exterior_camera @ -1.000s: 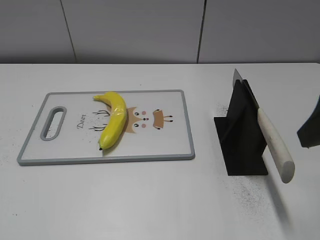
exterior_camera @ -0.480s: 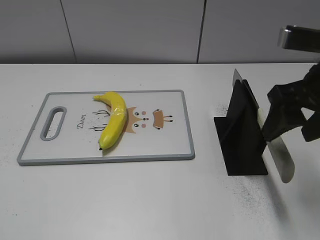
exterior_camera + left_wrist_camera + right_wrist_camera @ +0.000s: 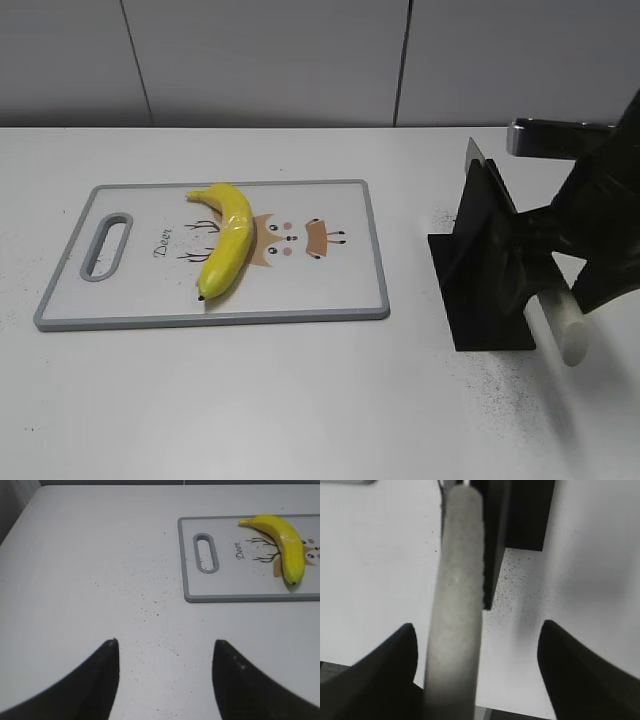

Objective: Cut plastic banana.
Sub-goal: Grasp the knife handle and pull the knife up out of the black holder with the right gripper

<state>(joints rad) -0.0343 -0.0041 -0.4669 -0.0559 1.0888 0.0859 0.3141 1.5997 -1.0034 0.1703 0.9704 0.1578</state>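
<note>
The yellow plastic banana (image 3: pixel 227 240) lies on the white cutting board (image 3: pixel 330 295) at the left; it also shows in the left wrist view (image 3: pixel 282 540). A knife with a pale handle (image 3: pixel 562 325) rests in a black stand (image 3: pixel 480 270) at the right. My right gripper (image 3: pixel 565 270) is open and straddles the handle (image 3: pixel 456 615), which lies close to its left finger. My left gripper (image 3: pixel 165 652) is open and empty over bare table, left of the board (image 3: pixel 225 587); it is out of the exterior view.
The board has a grey rim and a handle slot (image 3: pixel 105 245) at its left end. Dark specks dot the table around the stand (image 3: pixel 510 585). A grey wall stands behind the table.
My right arm has come in from the right edge and moved left and down over the knife handle, fingers open around it. The banana, board and knife have not moved.
</note>
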